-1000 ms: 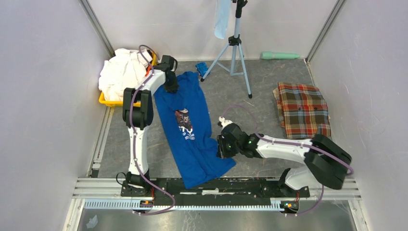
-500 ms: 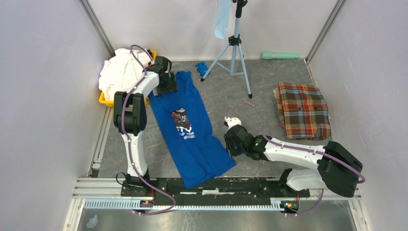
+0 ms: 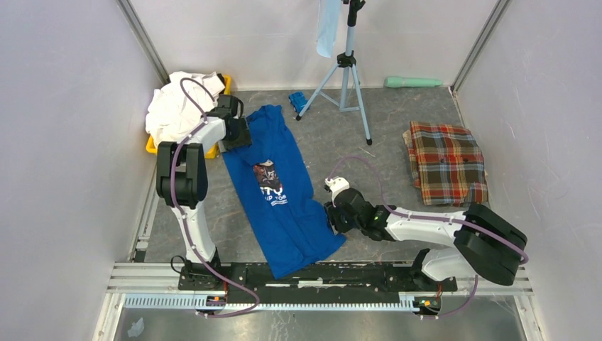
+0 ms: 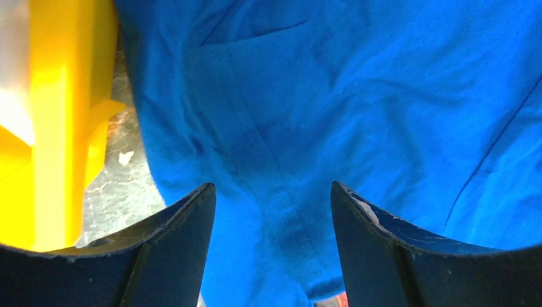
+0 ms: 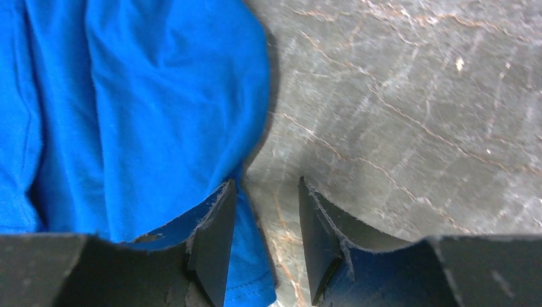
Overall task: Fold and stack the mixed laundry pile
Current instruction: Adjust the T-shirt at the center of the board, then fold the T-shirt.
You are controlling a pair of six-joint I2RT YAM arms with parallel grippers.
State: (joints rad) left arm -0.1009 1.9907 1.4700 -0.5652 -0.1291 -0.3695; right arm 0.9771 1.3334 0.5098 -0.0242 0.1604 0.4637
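Observation:
A royal-blue T-shirt [image 3: 280, 192] with a chest graphic lies flat and lengthwise on the grey table, folded narrow. My left gripper [image 3: 236, 133] hovers over its far left corner, open; blue cloth [image 4: 332, 115] shows below the spread jaws [image 4: 271, 192], not pinched. My right gripper [image 3: 338, 214] sits at the shirt's near right edge, open [image 5: 267, 187], with the hem [image 5: 252, 275] lying loose between its fingers on the table. White shirts [image 3: 179, 105] are heaped in a yellow bin [image 3: 157, 150]. The red-green plaid cloth [image 3: 446, 162] lies folded at the right.
A tripod [image 3: 346, 67] stands at the back centre with a pale-blue cloth [image 3: 327, 28] hanging from it. A small bright-blue object [image 3: 297, 99] lies by its leg, and a green cylinder [image 3: 413, 82] by the back wall. The yellow bin's wall [image 4: 57, 115] is close to my left gripper.
Both grippers have opened and let go of the blue shirt. The left one drifted left toward the bin; the right one shifted slightly along the shirt's right edge.

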